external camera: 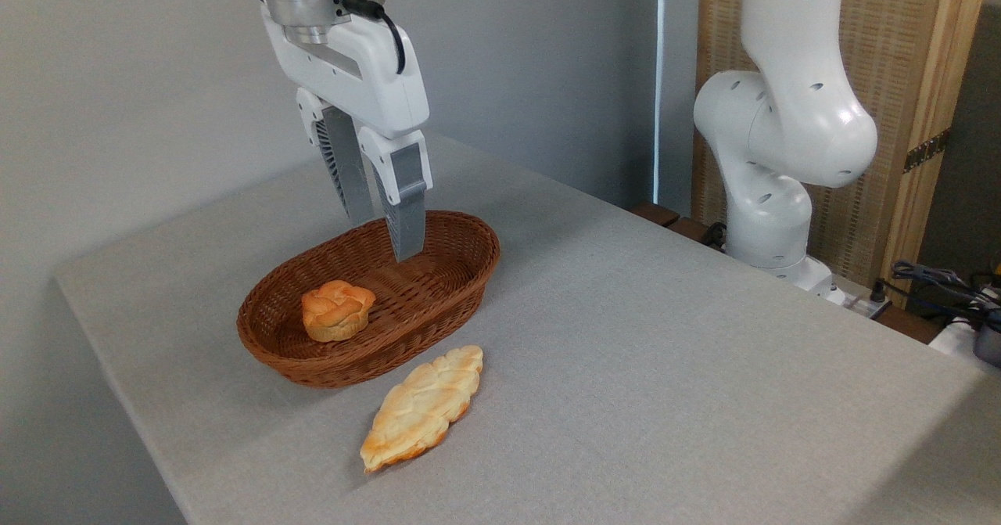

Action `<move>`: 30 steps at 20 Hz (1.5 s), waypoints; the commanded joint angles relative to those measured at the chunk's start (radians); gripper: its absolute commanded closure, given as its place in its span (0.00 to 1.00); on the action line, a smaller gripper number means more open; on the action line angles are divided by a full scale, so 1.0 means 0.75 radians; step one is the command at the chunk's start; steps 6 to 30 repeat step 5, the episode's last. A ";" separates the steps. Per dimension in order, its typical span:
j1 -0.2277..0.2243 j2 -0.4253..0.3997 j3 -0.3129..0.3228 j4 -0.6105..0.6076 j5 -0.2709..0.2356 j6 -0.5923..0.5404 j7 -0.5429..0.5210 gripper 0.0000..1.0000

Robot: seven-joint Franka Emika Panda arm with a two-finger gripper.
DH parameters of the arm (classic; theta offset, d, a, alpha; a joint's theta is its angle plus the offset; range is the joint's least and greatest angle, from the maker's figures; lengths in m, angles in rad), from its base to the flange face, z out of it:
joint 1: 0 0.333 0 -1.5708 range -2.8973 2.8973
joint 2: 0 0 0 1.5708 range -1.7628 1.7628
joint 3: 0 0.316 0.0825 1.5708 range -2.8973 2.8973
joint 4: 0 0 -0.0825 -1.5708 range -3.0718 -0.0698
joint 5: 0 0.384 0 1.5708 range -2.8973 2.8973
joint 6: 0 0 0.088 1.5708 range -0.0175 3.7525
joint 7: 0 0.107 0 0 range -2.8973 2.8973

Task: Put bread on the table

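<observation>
The bread (422,406), a long braided loaf, pale gold with browner tips, lies flat on the grey-clothed table (665,368) just in front of the wicker basket (461,290). My gripper (385,237) hangs above the basket's far end, fingers pointing down with a wide gap between them and nothing held. It is well apart from the bread, behind and above it.
A small round orange-brown bun (337,310) sits inside the basket at its near left. The arm's white base (774,157) stands at the table's far right edge, with cables (938,282) beside it. A grey wall runs behind the table.
</observation>
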 commanded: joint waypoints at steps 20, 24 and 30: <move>-0.001 0.005 -0.005 0.020 -0.018 -0.030 -0.028 0.00; -0.001 0.005 -0.005 0.020 -0.018 -0.030 -0.028 0.00; -0.001 0.005 -0.005 0.020 -0.018 -0.030 -0.028 0.00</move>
